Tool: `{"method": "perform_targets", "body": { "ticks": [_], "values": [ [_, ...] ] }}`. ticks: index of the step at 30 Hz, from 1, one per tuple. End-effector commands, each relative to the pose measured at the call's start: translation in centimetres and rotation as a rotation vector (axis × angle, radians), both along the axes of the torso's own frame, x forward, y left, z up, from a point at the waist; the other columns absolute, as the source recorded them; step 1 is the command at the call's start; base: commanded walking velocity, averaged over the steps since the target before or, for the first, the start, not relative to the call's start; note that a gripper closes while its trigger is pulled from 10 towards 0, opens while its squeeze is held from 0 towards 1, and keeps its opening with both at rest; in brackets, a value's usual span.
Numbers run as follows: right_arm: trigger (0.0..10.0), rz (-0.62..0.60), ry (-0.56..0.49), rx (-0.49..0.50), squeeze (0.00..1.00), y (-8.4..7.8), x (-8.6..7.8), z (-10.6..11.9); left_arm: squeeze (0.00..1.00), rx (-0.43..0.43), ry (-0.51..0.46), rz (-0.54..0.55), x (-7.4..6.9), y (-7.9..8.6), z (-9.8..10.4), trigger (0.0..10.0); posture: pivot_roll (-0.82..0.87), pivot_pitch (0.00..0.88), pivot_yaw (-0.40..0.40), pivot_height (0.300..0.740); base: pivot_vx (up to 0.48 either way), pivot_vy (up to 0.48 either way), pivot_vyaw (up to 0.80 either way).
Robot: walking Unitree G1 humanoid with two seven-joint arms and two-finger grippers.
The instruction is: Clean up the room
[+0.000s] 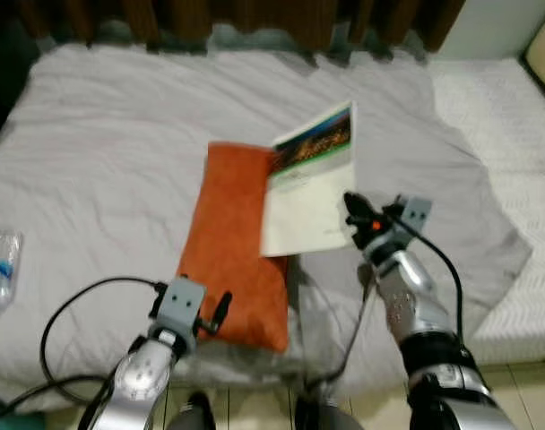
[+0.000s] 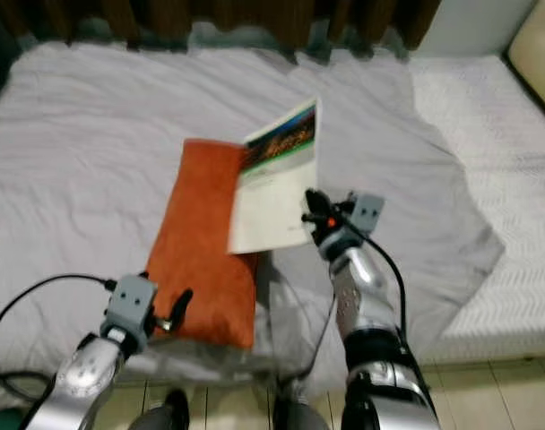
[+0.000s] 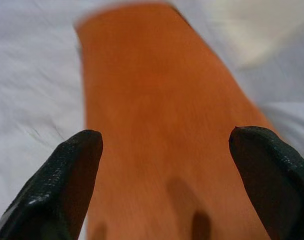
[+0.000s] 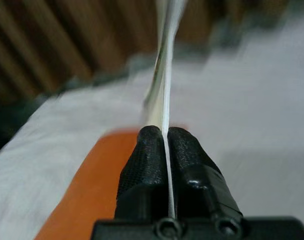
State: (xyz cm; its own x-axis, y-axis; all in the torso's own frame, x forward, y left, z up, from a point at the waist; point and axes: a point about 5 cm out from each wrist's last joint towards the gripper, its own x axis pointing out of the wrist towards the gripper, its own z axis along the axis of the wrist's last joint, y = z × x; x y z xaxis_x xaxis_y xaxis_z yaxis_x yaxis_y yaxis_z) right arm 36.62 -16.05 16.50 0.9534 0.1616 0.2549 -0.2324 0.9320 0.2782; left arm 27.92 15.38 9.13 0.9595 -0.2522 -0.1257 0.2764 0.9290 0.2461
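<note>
The right tool (image 4: 166,145) is pinched tight on the edge of a booklet (image 1: 310,184), lifting it off the orange pillow (image 1: 232,246) on the bed (image 1: 102,161). The left tool (image 3: 167,165) hovers wide open over the pillow. Next likely calls for carrying the booklet away.

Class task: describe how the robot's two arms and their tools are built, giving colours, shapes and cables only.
Both arms are silver metal, jointed in rounded segments, the right one with black bands. Each wrist carries a small grey box with screw holes. A black cable loops from each arm. The left tool and right tool each have two long black fingers with textured pads. An orange spot marks the right wrist.
</note>
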Motion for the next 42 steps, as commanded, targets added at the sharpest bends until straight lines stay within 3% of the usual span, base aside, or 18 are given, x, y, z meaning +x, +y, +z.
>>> {"method": "perform_targets", "body": {
  "ticks": [1,3,4,6,10,14,19,29,35,40,42],
  "values": [
    [0.0,-0.096,-0.117,-0.123,0.0,-1.1,-1.1,1.3,0.0,-0.021,-0.006,0.04,0.6,0.5,-0.3,10.0,0.1,0.0,-0.083,0.74,0.0,0.0,0.0],
    [0.0,-0.121,-0.146,-0.18,0.0,-1.3,-1.7,1.4,0.0,-0.031,-0.022,0.052,0.9,0.6,0.0,10.0,0.1,0.0,-0.083,0.74,0.0,0.0,0.0],
    [0.0,-0.151,-0.164,-0.27,0.0,-1.7,-2.8,0.8,0.0,-0.044,-0.044,0.084,1.4,0.8,0.4,10.0,0.1,0.0,-0.087,0.74,0.0,0.0,0.0],
    [0.0,-0.158,-0.16,-0.3,0.0,-1.9,-3.1,0.4,0.0,-0.048,-0.051,0.1,1.5,1.0,0.5,10.0,0.1,0.0,-0.088,0.74,0.0,0.0,0.0],
    [0.0,-0.17,-0.067,-0.451,0.0,-2.7,-6.1,-4.3,0.0,-0.098,-0.12,0.147,1.8,1.2,1.9,10.0,0.1,0.0,-0.103,0.74,0.0,0.0,0.0],
    [0.0,-0.287,0.056,-0.508,0.0,-4.6,-9.4,-7.7,0.0,-0.164,-0.185,0.191,1.3,1.3,2.8,10.0,0.1,0.0,-0.103,0.74,0.174,-0.068,0.0],
    [0.0,-0.313,0.121,-0.535,0.0,-5.0,-11.5,-9.1,0.0,-0.164,-0.184,0.178,0.9,0.7,2.5,10.0,0.09,0.0,-0.101,0.74,0.374,-0.296,0.0],
    [0.0,-0.315,0.121,-0.549,0.0,-4.8,-10.2,-9.0,0.0,-0.116,-0.105,0.106,1.1,0.8,0.5,10.0,0.08,0.0,-0.093,0.74,0.398,-0.193,0.0],
    [0.0,-0.316,0.173,-0.547,0.0,-4.9,-11.7,-10.4,0.0,-0.083,-0.074,0.096,1.0,2.1,-0.4,10.0,0.05,0.0,-0.068,0.74,0.429,0.0,-0.4],
    [0.0,-0.261,0.221,-0.5,0.0,-4.4,-11.3,-10.9,0.0,-0.116,-0.04,0.048,0.2,-1.2,-1.6,10.0,0.04,0.0,-0.064,0.74,0.248,-0.059,-0.16],
    [0.0,-0.254,0.214,-0.505,0.0,-4.3,-11.1,-10.9,0.0,-0.107,-0.045,0.049,0.3,-1.3,-1.5,10.0,0.04,0.0,-0.065,0.74,0.0,-0.199,0.0]
  ]
}}
